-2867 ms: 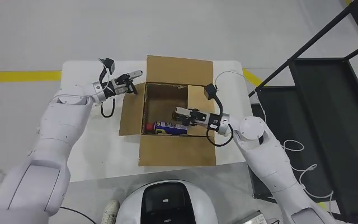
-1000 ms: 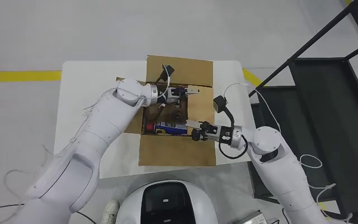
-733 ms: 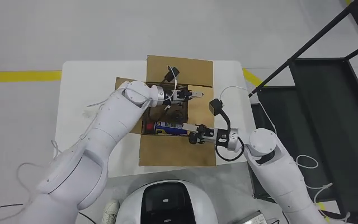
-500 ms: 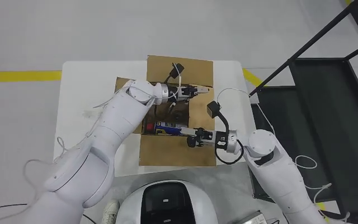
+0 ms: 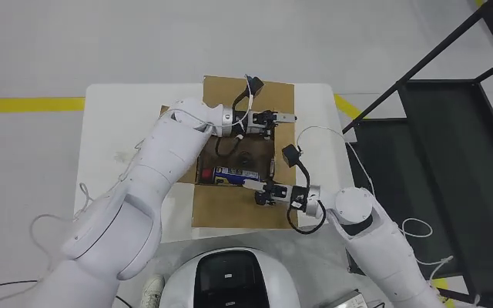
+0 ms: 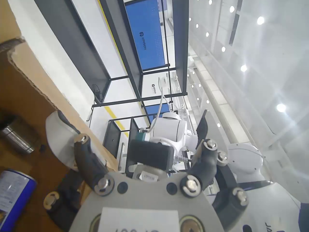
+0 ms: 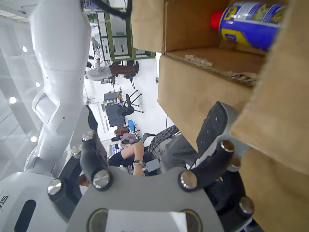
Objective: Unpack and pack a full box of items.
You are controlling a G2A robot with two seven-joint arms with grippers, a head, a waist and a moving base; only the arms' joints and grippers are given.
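Sitting mid-frame on a white desk [image 5: 108,115], an open cardboard box [image 5: 243,209] holds a blue spray can [image 5: 231,175] lying along its lower wall. The left pincer [image 5: 283,118] hovers spread wide at the box's upper right. The right pincer [image 5: 256,189], also spread and empty, is at the lower wall.

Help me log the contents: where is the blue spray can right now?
In the top view, the blue spray can lies on its side inside the cardboard box, along the wall nearest the robot, close beside the right gripper.
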